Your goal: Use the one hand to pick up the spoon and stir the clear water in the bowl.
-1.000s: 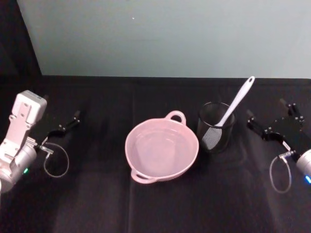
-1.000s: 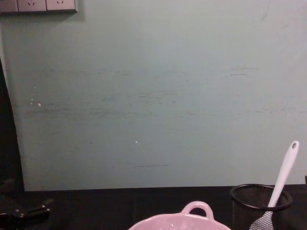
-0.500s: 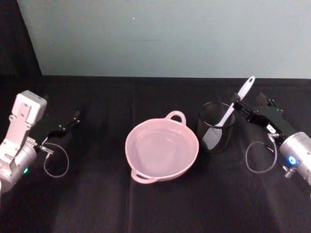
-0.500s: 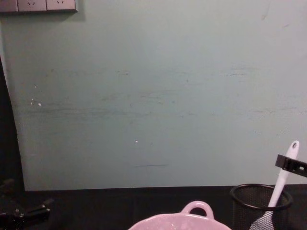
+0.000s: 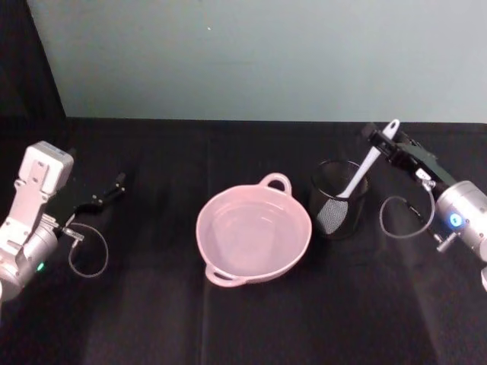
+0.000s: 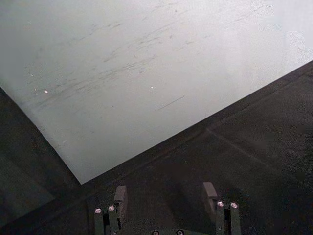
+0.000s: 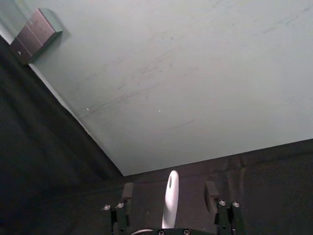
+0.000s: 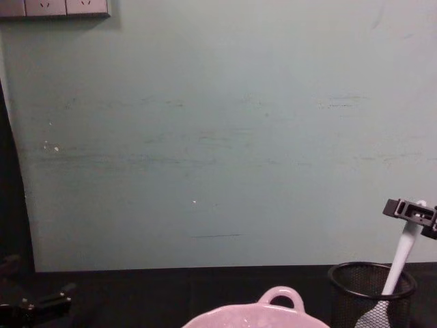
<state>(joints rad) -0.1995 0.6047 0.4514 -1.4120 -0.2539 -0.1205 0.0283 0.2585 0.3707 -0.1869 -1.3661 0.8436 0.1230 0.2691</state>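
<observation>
Two grippers: the right gripper (image 5: 380, 139) is at work; the left gripper (image 5: 114, 188) is parked above the bench (image 5: 152, 304), far left.
Right fingers: still spread but closing, one on each side of the spoon's upper handle, with a gap on both sides in the right wrist view.
Left fingers: spread apart, grasping nothing.
Spoon (image 5: 358, 176): stands tilted in the black mesh cup (image 5: 335, 217), paddle head down, holed end up and to the right.
Bowl (image 5: 228, 209): pink, mid-bench, just left of the cup, with clear water inside.
</observation>
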